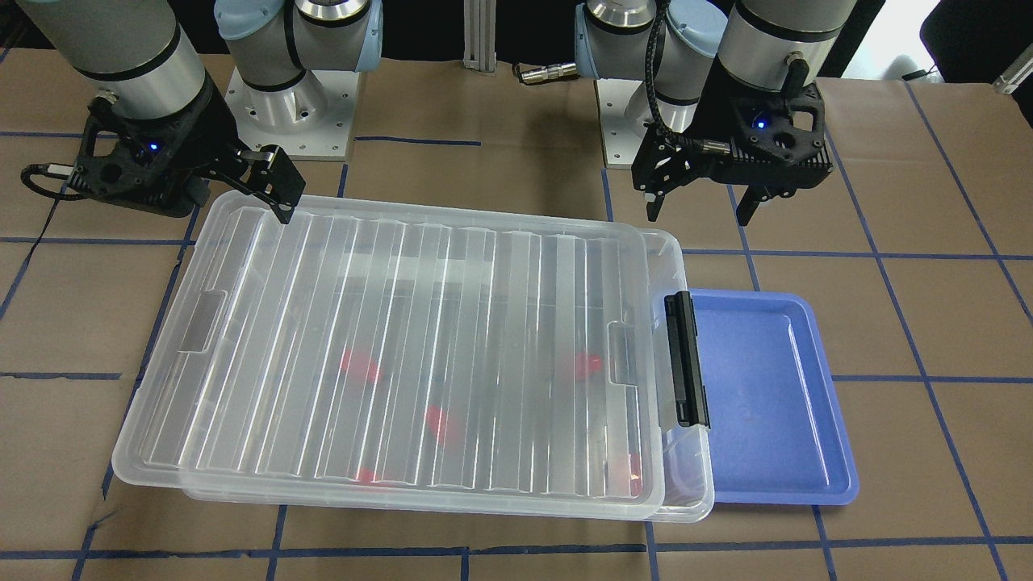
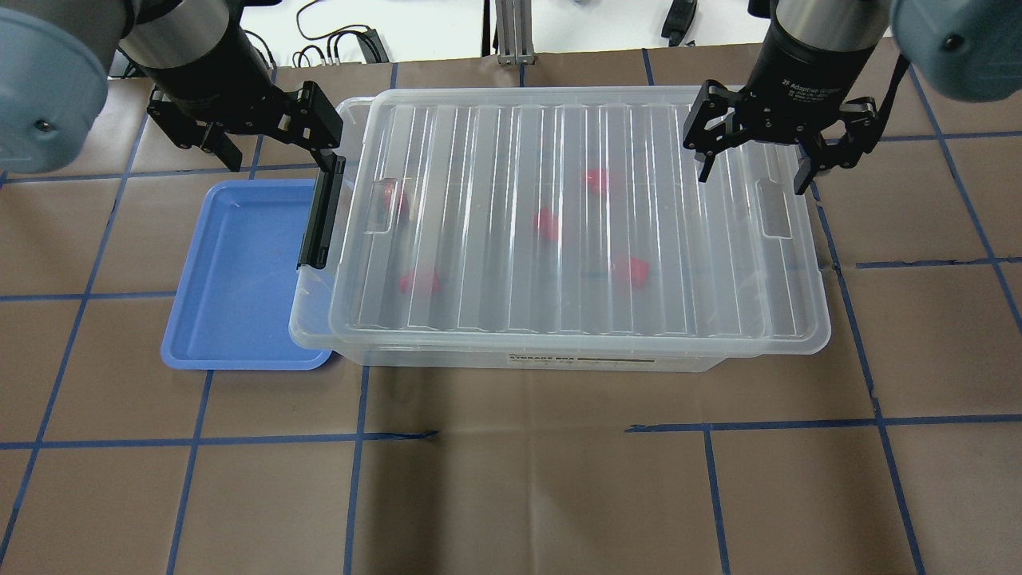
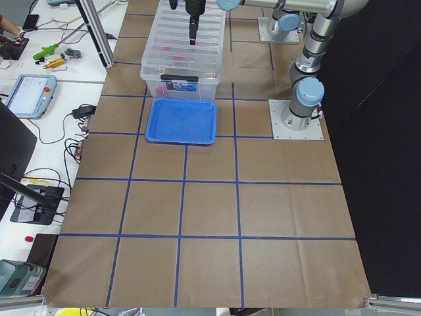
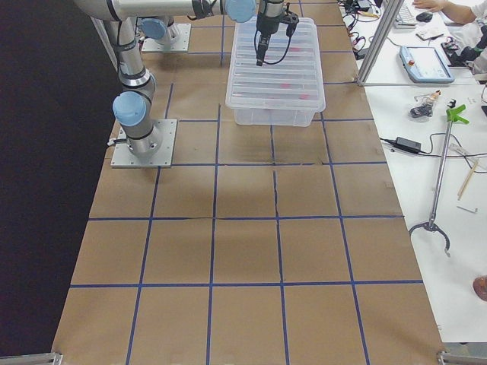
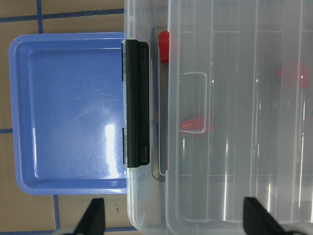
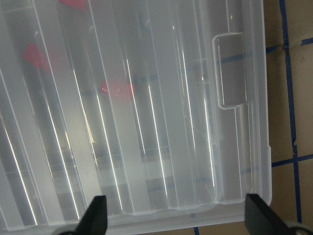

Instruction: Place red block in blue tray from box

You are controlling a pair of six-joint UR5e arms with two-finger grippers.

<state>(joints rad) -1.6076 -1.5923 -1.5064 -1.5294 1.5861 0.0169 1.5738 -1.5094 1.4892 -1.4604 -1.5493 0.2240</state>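
Note:
The clear box stands mid-table with its ribbed lid on it, slid a little off the black latch end. Several red blocks show blurred through the lid; one shows in the gap by the latch. The blue tray lies empty against the latch end. My left gripper is open above the latch, straddling it in the left wrist view. My right gripper is open and empty above the lid's far end.
The table is covered in brown paper with a blue tape grid. The two arm bases stand behind the box. A desk with a tablet and cables runs along the table's far side.

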